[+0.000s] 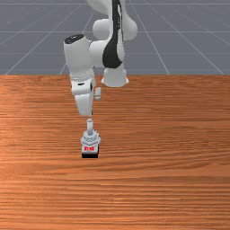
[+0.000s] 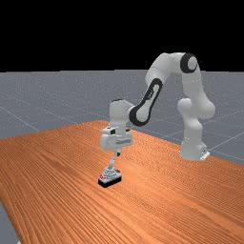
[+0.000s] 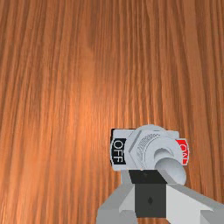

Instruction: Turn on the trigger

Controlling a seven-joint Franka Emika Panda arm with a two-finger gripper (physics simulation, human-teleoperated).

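A: Where is the toggle switch (image 1: 90, 140)?
B: On the desk (image 1: 170, 188), well apart from the edge near the arm's mount; bare wood surrounds its base.
A: Labels?
B: "OFF" (image 3: 118, 151), white on black; "ON" (image 3: 183, 148), white on red, partly hidden by the lever's rounded tip (image 3: 171, 168).
A: Gripper (image 1: 91, 112)?
B: Just above the lever, jaws closed together, overlapping the switch in the wrist view.

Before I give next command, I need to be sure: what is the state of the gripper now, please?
Gripper: closed, holding nothing, its tips close to the lever.
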